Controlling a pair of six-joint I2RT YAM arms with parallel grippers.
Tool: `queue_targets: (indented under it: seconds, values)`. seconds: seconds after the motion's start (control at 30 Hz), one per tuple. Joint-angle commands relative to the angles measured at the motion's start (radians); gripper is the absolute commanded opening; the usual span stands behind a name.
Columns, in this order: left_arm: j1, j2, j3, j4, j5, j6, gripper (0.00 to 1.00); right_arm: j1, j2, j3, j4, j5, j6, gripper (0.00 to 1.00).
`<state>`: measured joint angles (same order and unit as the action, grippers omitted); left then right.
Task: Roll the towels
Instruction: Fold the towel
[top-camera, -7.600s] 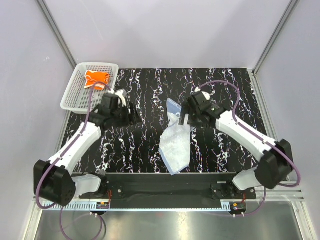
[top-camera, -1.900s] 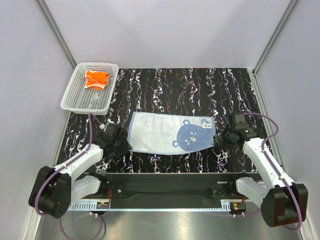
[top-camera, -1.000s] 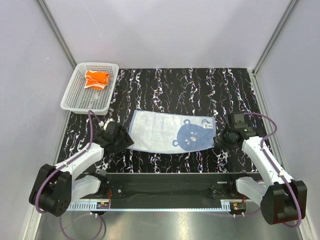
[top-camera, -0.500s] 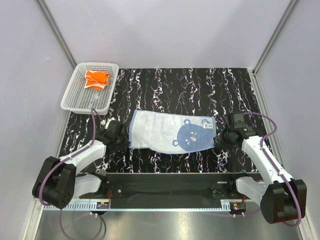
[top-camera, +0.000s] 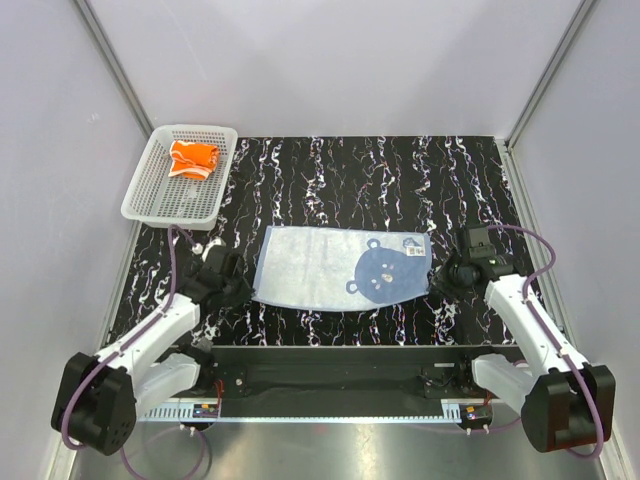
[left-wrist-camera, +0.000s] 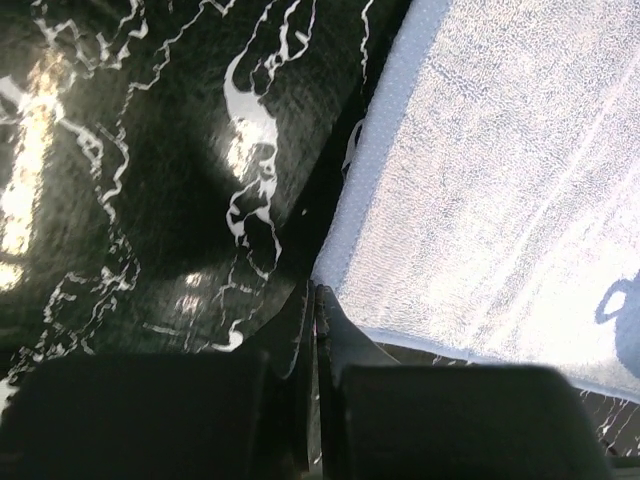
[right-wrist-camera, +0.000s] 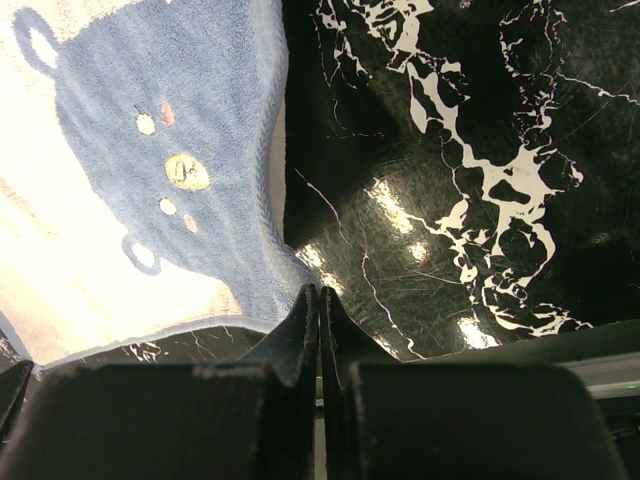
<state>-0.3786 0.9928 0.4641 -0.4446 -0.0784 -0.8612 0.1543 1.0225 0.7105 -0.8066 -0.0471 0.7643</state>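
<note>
Glossy black marbled table (top-camera: 340, 170), nubby terry blue towel (top-camera: 310, 265) — matt, white plastic mesh basket (top-camera: 178, 198)

Spread towel (top-camera: 320, 268) lies flat on table (top-camera: 400, 180) betw. the 2 grippers. Its near-L corner touches L gripper (left-wrist-camera: 315, 300) tips, near-R corner touches R gripper (right-wrist-camera: 318, 292) tips. Mesh basket (top-camera: 226, 172) sits well beyond L gripper, off to its left. Bundled towel (top-camera: 193, 158) lies in basket's far end.

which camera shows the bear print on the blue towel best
Right wrist: the bear print on the light blue towel fills the frame's left, face marks clear, though cut at the top edge. Top external shows the whole bear, but small. Left wrist catches only a bit of blue at its right edge.
</note>
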Motion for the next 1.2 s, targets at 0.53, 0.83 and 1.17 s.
queue_targets:
  seconds: [0.53, 0.83, 1.17]
  values:
    - [0.0, -0.237, 0.039, -0.226, 0.025, -0.032, 0.0, 0.004, -0.179, 0.015, -0.094, -0.056, 0.058, 0.0]
    - [0.001, -0.163, 0.215, -0.29, 0.012, 0.017, 0.0, 0.002, -0.115, 0.096, -0.088, -0.053, 0.043, 0.0]
    - [0.061, 0.033, 0.381, -0.267, 0.037, 0.103, 0.0, 0.002, 0.051, 0.23, -0.06, 0.009, -0.022, 0.0]
